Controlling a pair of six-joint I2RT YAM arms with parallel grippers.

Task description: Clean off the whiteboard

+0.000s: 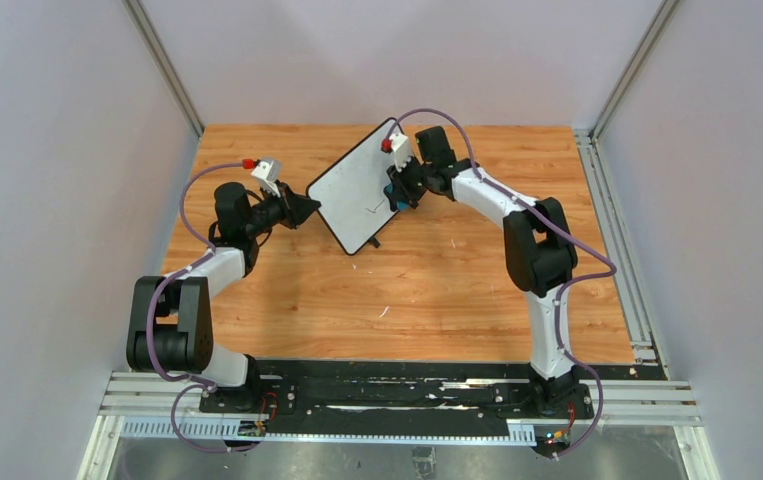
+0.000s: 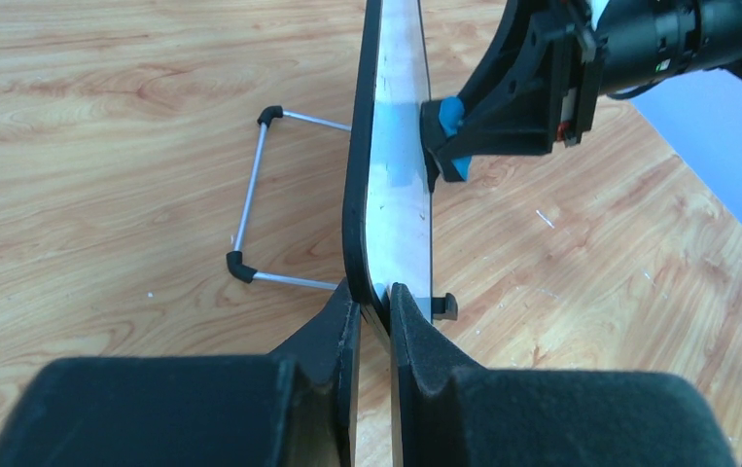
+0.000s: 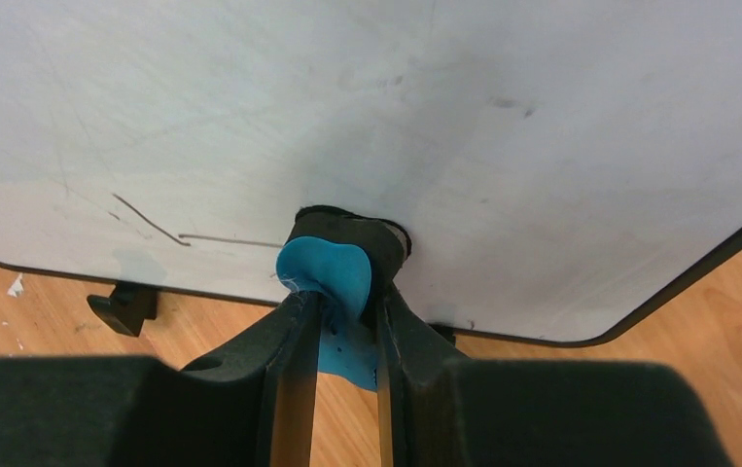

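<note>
While the left gripper [image 2: 374,309] pinches the whiteboard [image 2: 398,146] by its near corner, fingers closed tight on the frame, the right gripper [image 3: 339,326] clamps a blue eraser [image 3: 326,277] pressed against the board's face, beside faint black strokes [image 3: 167,229] near its lower edge. The board stands propped on the wooden table [image 2: 104,146].

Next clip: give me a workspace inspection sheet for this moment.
Surface: wooden table, wood grain.
Job's things: whiteboard upright on its wire stand; faint black strokes near its lower edge; blue eraser pressed against its face.
Clutter: small white flecks on the wood.
Grippers: left gripper shut on the whiteboard's edge; right gripper shut on the blue eraser.
Cables: purple cable looped along each arm.
Surroundings: grey walls, aluminium rails.
</note>
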